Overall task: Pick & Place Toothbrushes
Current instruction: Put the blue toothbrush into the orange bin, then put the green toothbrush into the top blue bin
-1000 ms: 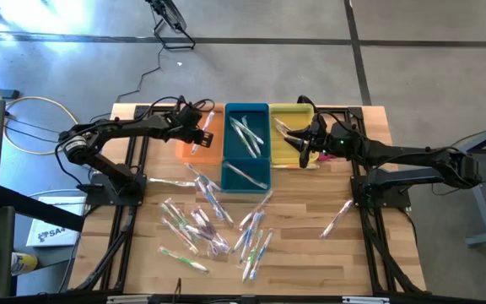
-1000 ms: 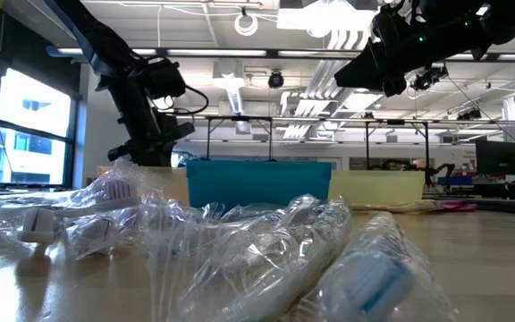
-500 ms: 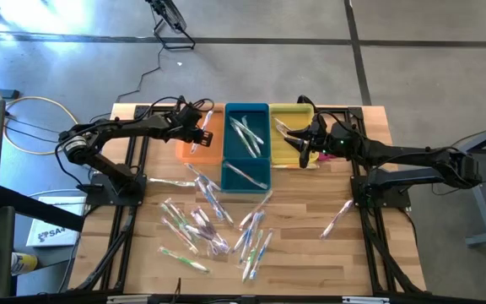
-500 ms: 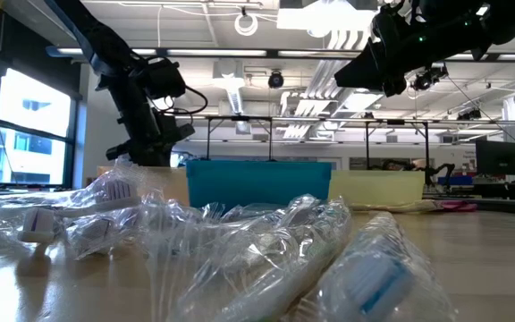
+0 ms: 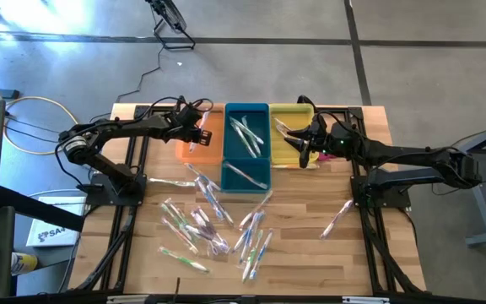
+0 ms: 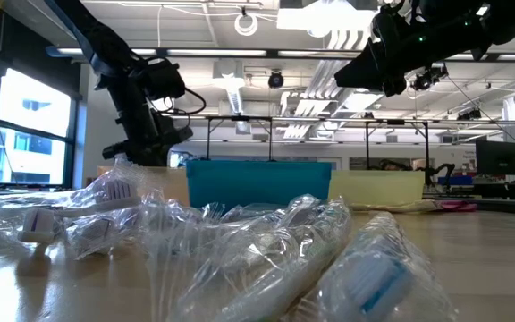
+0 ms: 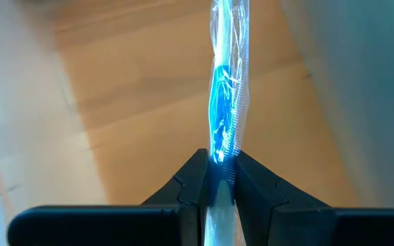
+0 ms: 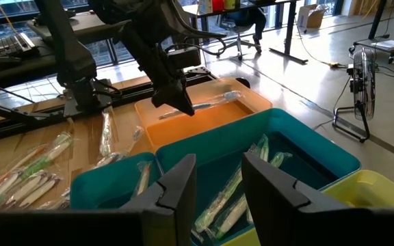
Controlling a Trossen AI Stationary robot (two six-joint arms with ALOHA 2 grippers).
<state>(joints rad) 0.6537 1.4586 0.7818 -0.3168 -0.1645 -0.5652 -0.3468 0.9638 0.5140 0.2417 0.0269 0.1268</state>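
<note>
Over orange bin [image 5: 199, 143], left gripper [image 5: 202, 128] slightly shifted

The table [image 5: 310, 253] is pale wood with visible grain. The toothbrushes [image 5: 213, 224] lie in clear, glossy, crinkled plastic wrappers. The teal bin [image 5: 245, 118] looks like smooth plastic.

Left pincer [image 7: 219, 179] clamping blue wrapped toothbrush [image 7: 224, 116], orange surface [image 7: 135, 96] beyond

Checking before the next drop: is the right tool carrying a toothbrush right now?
No. In the right wrist view the right tool stands open and empty over the yellow bin.
</note>
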